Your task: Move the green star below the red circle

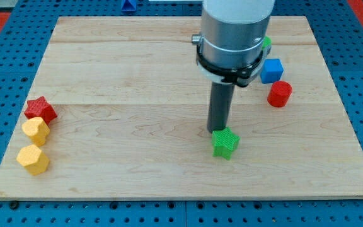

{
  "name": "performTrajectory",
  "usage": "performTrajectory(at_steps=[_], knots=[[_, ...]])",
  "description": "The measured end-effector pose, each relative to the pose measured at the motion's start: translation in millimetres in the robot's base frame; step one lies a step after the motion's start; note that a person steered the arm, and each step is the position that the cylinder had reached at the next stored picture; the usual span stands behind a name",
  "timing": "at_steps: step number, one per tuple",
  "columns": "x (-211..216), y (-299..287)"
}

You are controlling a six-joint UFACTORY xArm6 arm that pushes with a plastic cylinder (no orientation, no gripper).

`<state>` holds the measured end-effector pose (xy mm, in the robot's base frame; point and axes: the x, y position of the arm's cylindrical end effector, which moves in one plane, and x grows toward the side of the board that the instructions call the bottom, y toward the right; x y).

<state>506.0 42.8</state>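
A: Largest first: wooden board (137, 94), mostly bare, blocks pushed toward 2 sides.

B: Then arm (235, 31), coming down over the board's upper middle and hiding part of a green block (267, 43) at the view's upper right; shape impossible to tell.

A: Blocks next. At the view's right: blue cube (271, 70), with red circle (280, 94) just below it. At the view's left: red star (40, 110), yellow heart (35, 130) and yellow hexagon (33, 159), stacked in 1 column near the edge. Probably parked there, clear of the working path.

B: And green star (225, 142)?

A: Low on the board, centre-right, left of and lower than red circle, well apart from it.

B: Position of my tip (217, 130)?

A: Touching green star's upper-left corner, or just beside it. No jaws on this rod, so nothing to spread or pinch. Judged a sensible side for shoving rightward, toward the spot under red circle.
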Motion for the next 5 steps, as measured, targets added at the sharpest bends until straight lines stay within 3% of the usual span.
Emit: performTrajectory(at_steps=[1, 2, 5], knots=[[19, -43], [45, -19], [21, 44]])
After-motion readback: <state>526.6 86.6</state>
